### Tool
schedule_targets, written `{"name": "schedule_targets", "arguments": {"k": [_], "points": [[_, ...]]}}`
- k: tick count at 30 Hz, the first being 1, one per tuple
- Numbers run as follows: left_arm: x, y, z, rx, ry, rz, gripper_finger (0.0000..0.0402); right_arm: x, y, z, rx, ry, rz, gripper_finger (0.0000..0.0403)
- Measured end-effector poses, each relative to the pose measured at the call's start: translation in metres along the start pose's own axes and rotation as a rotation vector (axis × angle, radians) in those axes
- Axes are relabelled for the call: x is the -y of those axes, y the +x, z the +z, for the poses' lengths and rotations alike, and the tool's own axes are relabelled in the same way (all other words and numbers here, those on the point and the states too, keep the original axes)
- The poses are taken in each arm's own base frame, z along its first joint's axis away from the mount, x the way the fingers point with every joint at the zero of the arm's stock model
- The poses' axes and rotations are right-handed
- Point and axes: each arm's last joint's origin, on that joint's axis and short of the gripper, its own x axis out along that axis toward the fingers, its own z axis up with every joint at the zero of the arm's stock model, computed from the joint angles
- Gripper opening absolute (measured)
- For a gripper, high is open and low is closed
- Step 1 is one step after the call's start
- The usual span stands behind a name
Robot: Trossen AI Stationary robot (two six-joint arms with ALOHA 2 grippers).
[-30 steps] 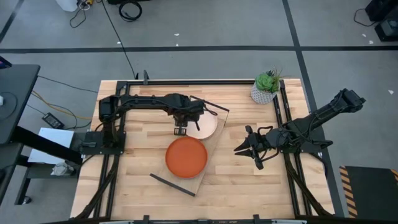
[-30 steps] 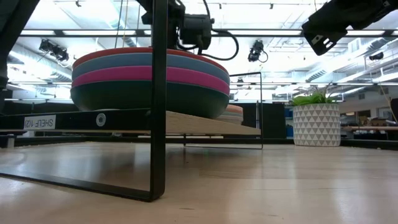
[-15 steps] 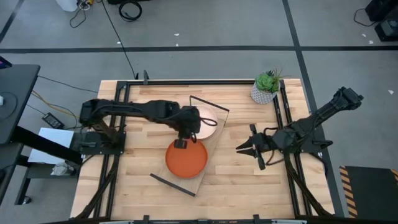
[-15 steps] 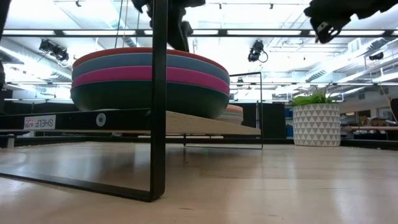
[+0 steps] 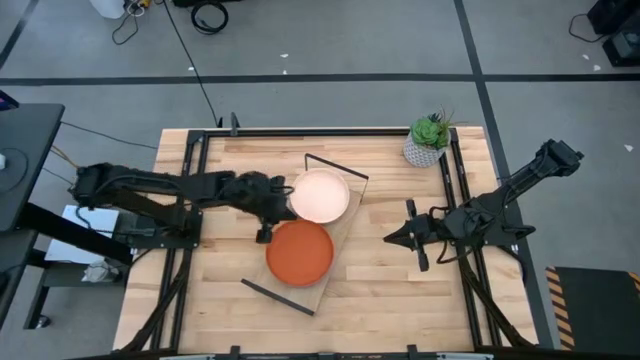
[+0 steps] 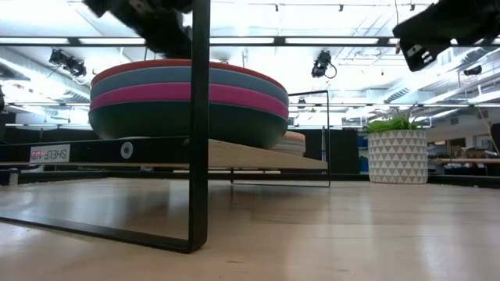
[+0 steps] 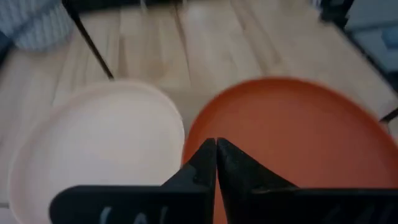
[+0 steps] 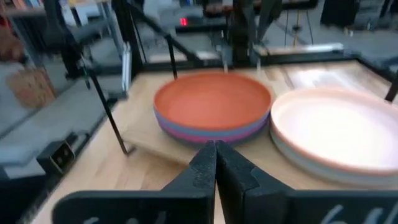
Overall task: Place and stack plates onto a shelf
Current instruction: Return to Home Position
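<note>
Your left hand (image 5: 264,235) hovers at the edge of the shelf (image 5: 302,295), its fingers pressed together and holding nothing. Just ahead of it two stacks of plates sit side by side on the board, nearly touching. The orange-red plate (image 5: 300,252) tops one stack and the pale cream plate (image 5: 320,196) tops the other. In the low view, a grey-blue plate (image 6: 156,76), a magenta plate (image 6: 156,95) and a dark teal plate (image 6: 148,121) lie under the orange-red one. Your right hand (image 5: 391,238) hangs over the worktop (image 5: 220,290), well apart from the shelf. Its fingers are closed together and empty, and they point toward both stacks. The potted plant (image 5: 428,140) stands apart from that hand.
</note>
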Motion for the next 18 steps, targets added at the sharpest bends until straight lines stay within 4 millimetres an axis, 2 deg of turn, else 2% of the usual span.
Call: {"name": "schedule_targets", "arguments": {"k": [4, 10, 18], "points": [[0.006, -0.022, -0.014, 0.133, 0.001, 0.015, 0.0013, 0.006, -0.007, -0.004, 0.09, 0.014, 0.008, 0.0006], [0.018, -0.047, -0.031, 0.24, 0.023, 0.013, 0.0012, 0.019, -0.019, -0.017, 0.129, 0.021, -0.045, 0.0013], [0.029, -0.06, -0.071, 0.248, 0.06, 0.069, 0.0012, 0.035, -0.029, -0.028, 0.182, 0.051, -0.168, 0.0011]]}}
